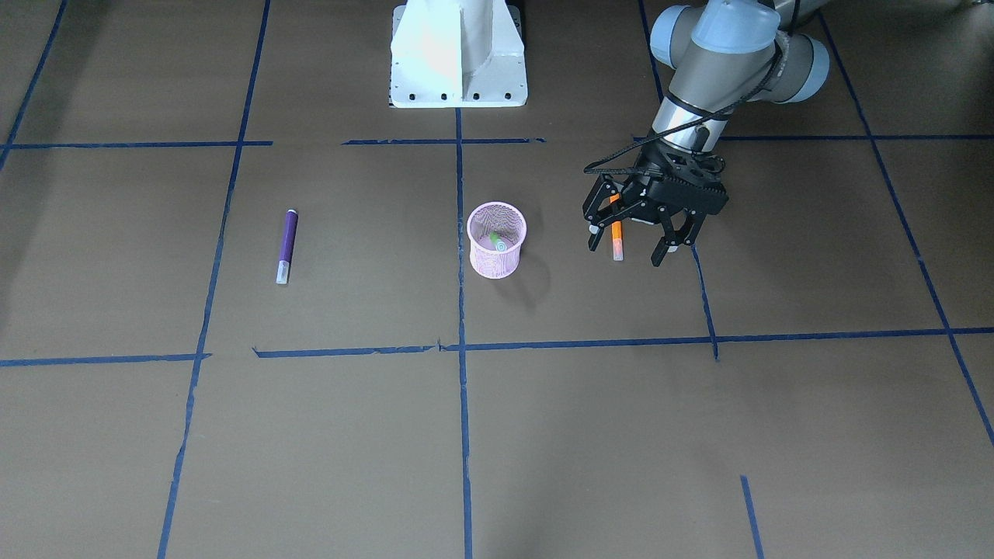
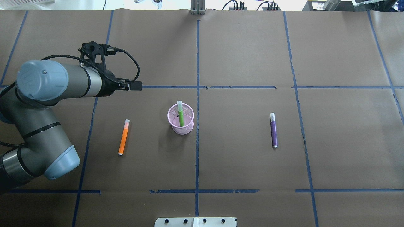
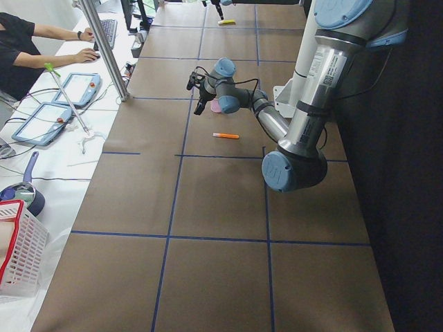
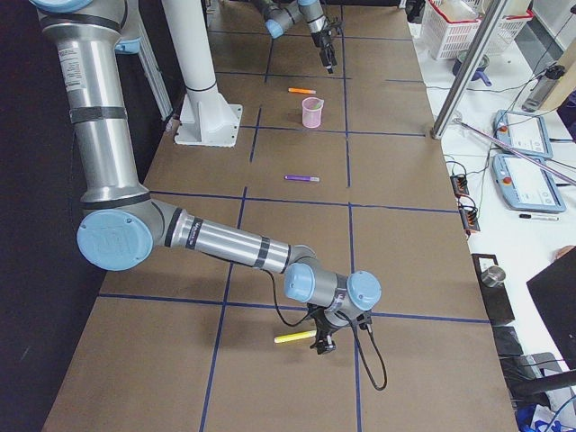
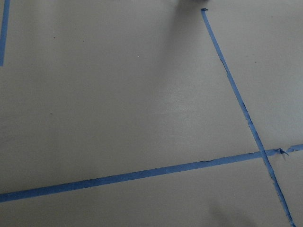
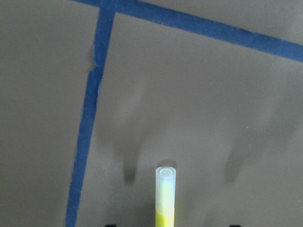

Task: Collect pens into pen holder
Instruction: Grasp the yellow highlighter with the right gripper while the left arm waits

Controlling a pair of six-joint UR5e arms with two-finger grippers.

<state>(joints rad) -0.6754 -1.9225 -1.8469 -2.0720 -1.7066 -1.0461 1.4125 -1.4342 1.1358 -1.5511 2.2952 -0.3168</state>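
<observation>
Beside the pink cup (image 1: 497, 264), our left jaws hang wide over bare table. Next, we reckon, the right jaws lower and close. The right jaws stand open just above the yellow pen.

I count one pen in the cup, three out on the tabletop.
Green marker pen (image 2: 180, 113) leans in the small pink wire-mesh cup (image 2: 183, 130); orange pen (image 2: 123, 137) and purple pen (image 2: 273, 130) lie flat on either side, yellow pen (image 4: 294, 337) well apart.

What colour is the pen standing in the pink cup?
Green, with a pale cap. The green pen in the pen holder shows best from overhead.
</observation>
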